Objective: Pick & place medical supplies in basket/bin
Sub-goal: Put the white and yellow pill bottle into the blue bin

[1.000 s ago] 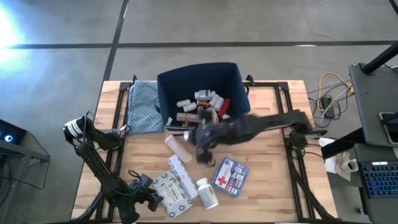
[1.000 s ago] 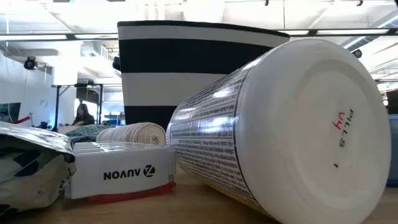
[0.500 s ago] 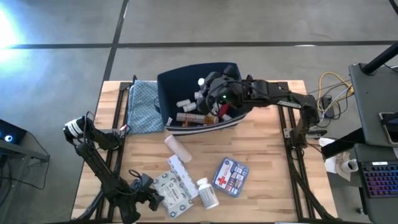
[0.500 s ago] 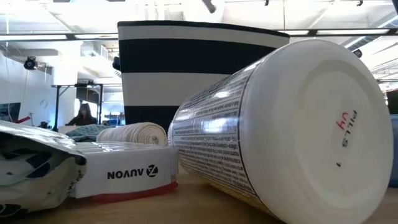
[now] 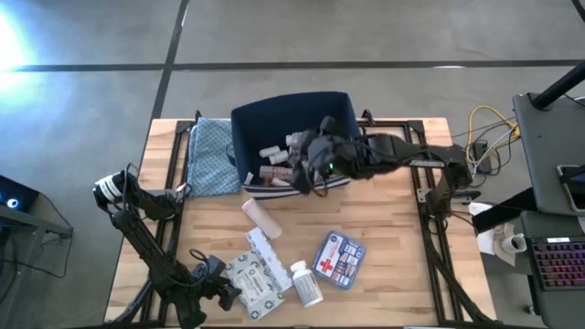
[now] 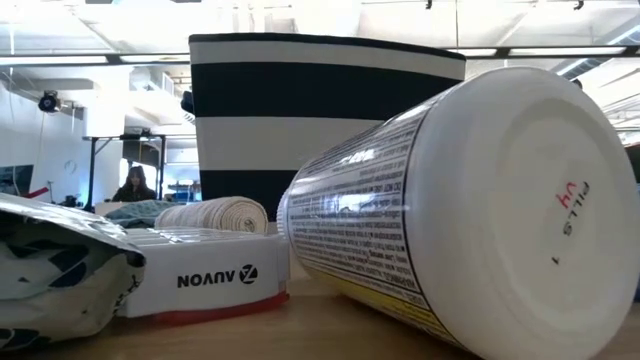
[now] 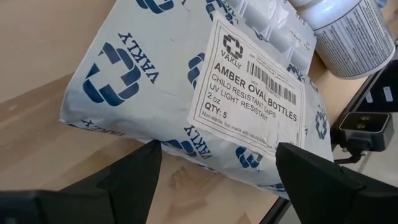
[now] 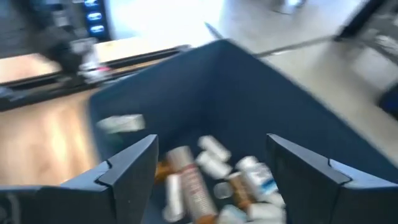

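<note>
From where I stand, the left gripper point(image 5: 212, 291) sits low at the near left corner of the table point(image 5: 402, 265), its jaws spread with nothing between them, right up against a grey-white printed packet point(image 7: 205, 93) labelled for amber oval bottles. Just to the right of that packet lies a white box point(image 5: 267, 256) and then a white pill bottle point(image 5: 304, 283) on its side, and beyond it the blue-white first-aid box point(image 5: 339, 259) with its red cross. A pale tube point(image 5: 261, 217) lies alone nearer the middle of the table. At the far left edge a blue patterned cloth point(image 5: 210, 155) lies beside the navy bin point(image 5: 247, 123), which stands at the far middle of the table. Inside the bin is a heap of white bottles and tubes point(image 8: 214, 158), with more among them that I cannot make out. The right gripper point(image 5: 315, 169) hangs over the bin's near right part, its fingers point(image 8: 130, 165) spread wide and empty above the pile. Far back in the room a person point(image 6: 131, 186) sits at a desk.
</note>
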